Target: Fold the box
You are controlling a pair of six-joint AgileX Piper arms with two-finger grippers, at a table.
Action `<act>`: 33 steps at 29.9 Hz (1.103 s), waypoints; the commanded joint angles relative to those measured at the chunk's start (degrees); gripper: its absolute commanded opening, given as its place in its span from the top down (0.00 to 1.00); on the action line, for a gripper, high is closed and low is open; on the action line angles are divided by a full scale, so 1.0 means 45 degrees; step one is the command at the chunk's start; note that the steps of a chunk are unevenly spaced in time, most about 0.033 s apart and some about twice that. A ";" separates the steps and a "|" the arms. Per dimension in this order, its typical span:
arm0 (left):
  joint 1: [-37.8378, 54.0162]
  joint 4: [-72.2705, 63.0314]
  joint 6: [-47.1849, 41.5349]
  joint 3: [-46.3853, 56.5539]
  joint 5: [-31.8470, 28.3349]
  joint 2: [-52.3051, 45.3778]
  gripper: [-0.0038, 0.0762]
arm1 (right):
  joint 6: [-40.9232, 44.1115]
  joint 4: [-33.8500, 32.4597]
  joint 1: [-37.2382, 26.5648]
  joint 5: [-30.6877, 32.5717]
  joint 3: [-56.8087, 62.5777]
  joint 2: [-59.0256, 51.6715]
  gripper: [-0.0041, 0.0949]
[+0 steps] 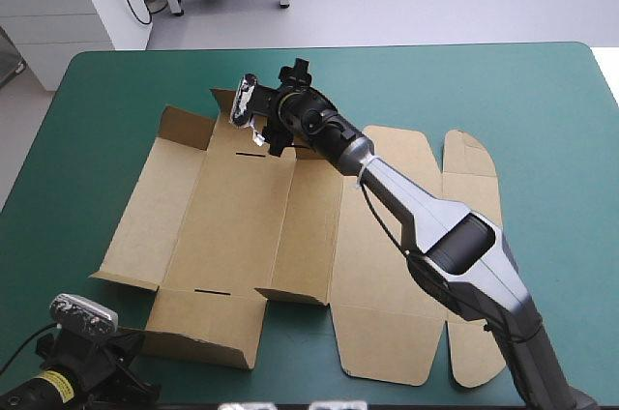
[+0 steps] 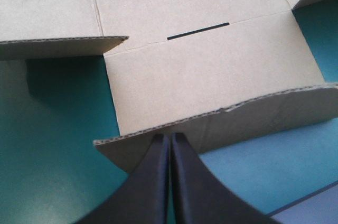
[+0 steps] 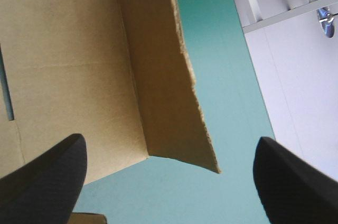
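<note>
In the high view the right arm (image 1: 455, 236) lies across the cut sheet of brown corrugated board, the box (image 1: 232, 226), hiding part of its far middle panels. From the left wrist, the left gripper (image 2: 168, 137) shows black tips overlapping the box's raised flap (image 2: 253, 118); whether they touch it cannot be told. From the right wrist, the box runs off the picture's edge, a narrow slot (image 3: 6, 92) cut short there.
</note>
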 commanded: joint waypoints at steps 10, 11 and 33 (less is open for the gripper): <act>-0.0045 -0.0151 -0.0106 -0.0305 -0.0656 0.0115 0.96 | 0.0189 0.1023 0.0027 0.1104 -0.0436 -0.2211 0.98; -0.0045 -0.0151 -0.0106 -0.0305 -0.0656 0.0115 0.96 | 0.0161 0.1128 -0.0002 0.1396 -0.0436 -0.2373 0.97; -0.0045 -0.0151 -0.0106 -0.0305 -0.0656 0.0115 0.96 | 0.3185 0.1281 -0.3566 0.6004 -0.0436 -0.4981 0.98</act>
